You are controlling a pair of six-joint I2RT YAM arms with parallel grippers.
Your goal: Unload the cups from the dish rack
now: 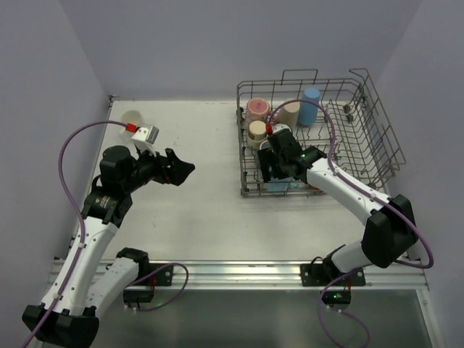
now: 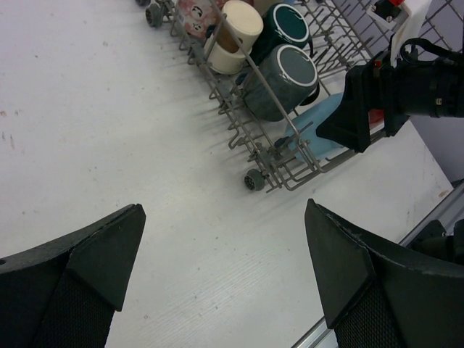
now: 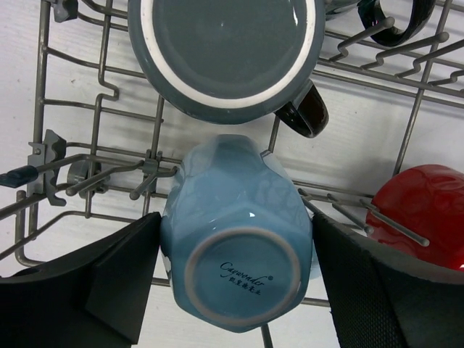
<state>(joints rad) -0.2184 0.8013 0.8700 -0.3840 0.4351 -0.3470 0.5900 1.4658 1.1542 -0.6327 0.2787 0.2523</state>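
Right fingers (image 3: 391,290) straddle the light blue cup (image 3: 235,239), grip unclear; left fingers (image 2: 87,261) gape wide. Lifting may snag dish rack (image 3: 94,174) tines or knock the 12-o'clock teal mug (image 3: 225,43).

- The light blue cup (image 3: 235,268) fills the space between the right gripper's (image 3: 236,228) fingers, with no spare room on either side.
- A dark teal mug (image 3: 225,51) crowds it at 12 o'clock. A red cup (image 3: 428,210) sits at 3 o'clock, behind wire tines (image 3: 348,210).
- In the top view, bare table (image 1: 210,145) lies open between the wide-jawed left gripper (image 1: 185,168) and the dish rack (image 1: 241,145) wall at 3 o'clock.
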